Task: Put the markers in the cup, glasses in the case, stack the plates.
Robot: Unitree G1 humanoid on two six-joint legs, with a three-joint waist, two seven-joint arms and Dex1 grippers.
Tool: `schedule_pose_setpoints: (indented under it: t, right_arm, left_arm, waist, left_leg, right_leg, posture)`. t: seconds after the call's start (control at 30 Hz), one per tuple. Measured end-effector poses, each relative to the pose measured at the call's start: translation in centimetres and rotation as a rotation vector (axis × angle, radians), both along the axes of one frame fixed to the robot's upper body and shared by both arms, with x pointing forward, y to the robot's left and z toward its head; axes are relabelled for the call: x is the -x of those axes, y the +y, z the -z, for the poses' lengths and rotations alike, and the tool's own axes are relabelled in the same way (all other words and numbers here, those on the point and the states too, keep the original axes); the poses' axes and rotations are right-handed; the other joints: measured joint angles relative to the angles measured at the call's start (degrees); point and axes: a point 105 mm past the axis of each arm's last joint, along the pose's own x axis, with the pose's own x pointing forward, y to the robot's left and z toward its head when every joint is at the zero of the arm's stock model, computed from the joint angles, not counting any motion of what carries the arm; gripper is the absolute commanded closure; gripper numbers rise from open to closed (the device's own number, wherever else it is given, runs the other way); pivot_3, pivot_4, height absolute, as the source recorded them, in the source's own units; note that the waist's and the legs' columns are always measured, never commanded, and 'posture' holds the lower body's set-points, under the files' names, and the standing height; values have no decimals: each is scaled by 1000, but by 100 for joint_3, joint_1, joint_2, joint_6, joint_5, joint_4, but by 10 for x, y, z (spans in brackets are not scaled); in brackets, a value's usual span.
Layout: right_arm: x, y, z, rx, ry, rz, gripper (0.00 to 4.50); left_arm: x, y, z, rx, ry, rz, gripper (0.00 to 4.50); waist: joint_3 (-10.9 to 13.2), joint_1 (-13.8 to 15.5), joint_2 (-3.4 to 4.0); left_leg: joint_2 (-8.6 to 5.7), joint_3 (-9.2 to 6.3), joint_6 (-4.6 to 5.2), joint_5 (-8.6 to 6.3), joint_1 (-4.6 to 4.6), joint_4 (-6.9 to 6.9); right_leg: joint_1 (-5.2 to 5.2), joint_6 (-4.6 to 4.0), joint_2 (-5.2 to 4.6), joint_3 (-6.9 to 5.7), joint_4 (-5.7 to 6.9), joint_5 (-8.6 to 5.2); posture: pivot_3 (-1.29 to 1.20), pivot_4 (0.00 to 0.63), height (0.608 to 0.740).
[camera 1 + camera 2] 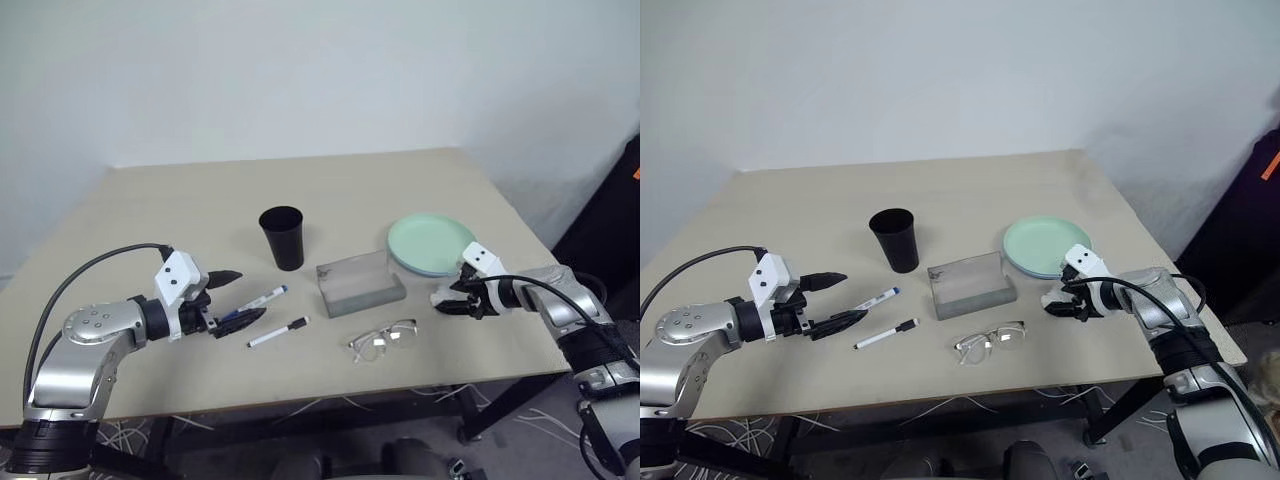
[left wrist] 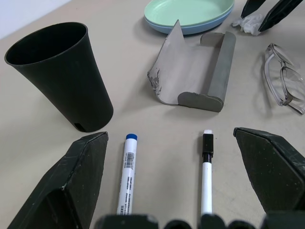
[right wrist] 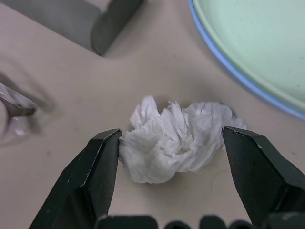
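Both grippers gape: left (image 2: pixel 176 181) over two markers (image 2: pixel 127 171) at the cup's (image 1: pixel 282 237) seven o'clock, right (image 3: pixel 171 167) straddling tissue (image 3: pixel 174 138).

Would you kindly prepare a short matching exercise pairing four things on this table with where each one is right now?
Things:
1. green plate
2. white tissue
3. glasses
4. two markers

Places:
A. between the open fingers of the right gripper
B. on the table in front of the case
C. stacked on the blue plate
D. on the table ahead of the open left gripper, near the cup

Pairs: 1-C, 2-A, 3-B, 4-D
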Motion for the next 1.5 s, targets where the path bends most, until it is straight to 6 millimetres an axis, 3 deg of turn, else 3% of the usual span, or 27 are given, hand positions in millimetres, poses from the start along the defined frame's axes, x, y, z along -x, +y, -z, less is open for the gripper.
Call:
schedule_pose_setpoints:
  t: [0.07, 0.17, 0.47, 0.5, 0.73, 0.8, 0.97, 1.03, 1.13, 1.3, 1.43, 1.5]
  right_arm:
    - [0, 1, 3, -5, 9, 6, 868]
    - [0, 1, 6, -10, 14, 11, 1437]
    - [-3, 0, 8, 3, 6, 19, 4395]
    - [-4, 0, 8, 3, 5, 19, 4484]
    - [-3, 6, 1, -24, 12, -20, 4484]
    - [-9, 15, -18, -70, -20, -52, 4484]
    - [-48, 33, -97, -183, -231, -47, 4484]
    - [-64, 37, -107, -184, -282, -5, 4484]
    - [-83, 38, -90, -145, -285, 88, 4484]
    - [-90, 31, -51, -59, -244, 168, 4484]
    - [-97, 32, -45, -13, -278, 217, 4484]
    - [-100, 29, -44, 5, -297, 234, 3845]
  left_arm:
    - [0, 0, 0, 0, -1, -1, 0]
    - [0, 0, 0, 0, -2, -3, 0]
    - [0, 0, 0, 0, -2, -4, 0]
    - [0, 0, 0, 0, -2, -5, 0]
    - [-1, 0, -1, 1, -3, -5, 0]
    - [-1, 0, -1, 1, -4, -5, 0]
    - [-2, -1, -2, 1, -10, -2, 0]
    - [-2, -2, -3, 2, -12, 2, 0]
    - [-3, -2, -4, 2, -17, 1, 0]
    - [-3, -2, -4, 4, -18, 0, 0]
    - [-3, -2, -4, 4, -18, -2, 0]
    - [-3, -2, -4, 3, -17, -4, 0]
  waist:
    - [0, 0, -1]
    - [0, 0, -1]
    - [-1, -2, -3]
    - [-1, -2, -3]
    - [0, -2, -1]
    - [2, -15, 3]
    - [-2, -23, -5]
    - [-4, -19, -9]
    - [-5, -15, -10]
    - [-4, -25, -7]
    - [-3, -49, -5]
    - [-3, -49, -5]
  left_leg:
    - [-1, 0, 1, 0, -1, 0]
    - [-1, 0, 6, 3, -1, 0]
    - [-1, -1, 6, 3, 2, 0]
    - [-1, -1, 6, 3, 2, 0]
    - [-1, 0, 7, 4, 1, 0]
    - [0, 1, 7, 4, 0, 0]
    - [1, 1, -5, -3, 12, -2]
    - [5, 2, -16, -9, 12, -4]
    - [0, -1, -16, -8, 5, -4]
    - [-10, -2, -1, 0, -4, -14]
    - [-13, -3, -3, -1, 0, -24]
    - [-13, -3, -3, -1, 3, -27]
  right_leg:
    - [0, 0, 0, 0, 0, 0]
    - [0, 0, 0, 1, 0, 0]
    - [2, 0, 0, 1, 1, 0]
    - [3, 0, 0, 0, 0, 0]
    - [0, 0, 0, 1, 2, 0]
    - [-3, 1, 0, 2, 3, 1]
    - [-1, 1, 5, -6, 3, 1]
    - [-1, 0, 7, -8, 2, 1]
    - [-1, -3, 7, -6, 5, 2]
    - [-4, -4, -2, 13, 3, 15]
    - [-5, -5, 1, 15, 0, 17]
    - [-4, -5, 4, 14, 1, 17]
  posture:
    - [0, 0, 732]
    - [0, 0, 732]
    - [0, 0, 732]
    - [0, 0, 732]
    - [0, 0, 732]
    - [0, 0, 732]
    - [0, 0, 732]
    - [0, 0, 732]
    - [0, 0, 732]
    - [0, 0, 732]
    - [0, 0, 732]
    - [0, 0, 732]
